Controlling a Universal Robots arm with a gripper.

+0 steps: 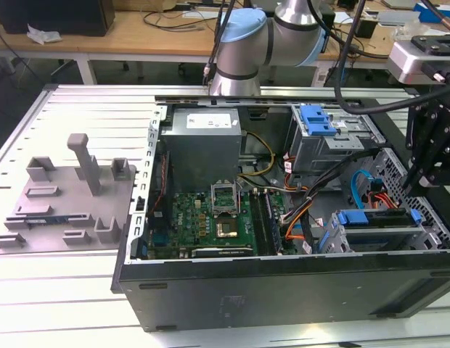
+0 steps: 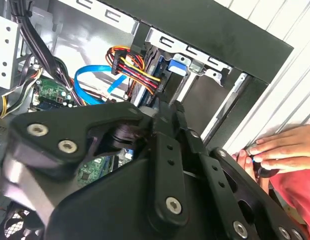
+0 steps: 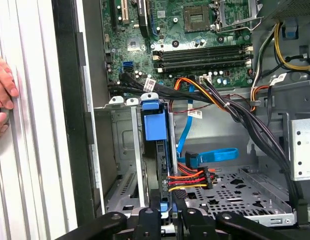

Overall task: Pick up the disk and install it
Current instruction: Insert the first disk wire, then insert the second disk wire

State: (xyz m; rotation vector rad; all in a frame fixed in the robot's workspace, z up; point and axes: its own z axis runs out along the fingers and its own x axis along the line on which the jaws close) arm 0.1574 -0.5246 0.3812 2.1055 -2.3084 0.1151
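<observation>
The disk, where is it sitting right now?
The disk sits in the drive cage at the exterior view's right end of the computer case, just below the gripper.

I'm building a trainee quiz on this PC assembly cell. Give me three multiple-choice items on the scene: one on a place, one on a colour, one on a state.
1. Where is the disk? A) in the drive cage inside the case B) on a chair C) in a cardboard box
2. What colour is the disk's bracket? A) red B) blue C) green
3. How is the case? A) shut B) wrapped C) open, motherboard exposed
Answers: 1 A, it stands in the cage; 2 B, bright blue in the first wrist view; 3 C, the board lies bare.
</observation>
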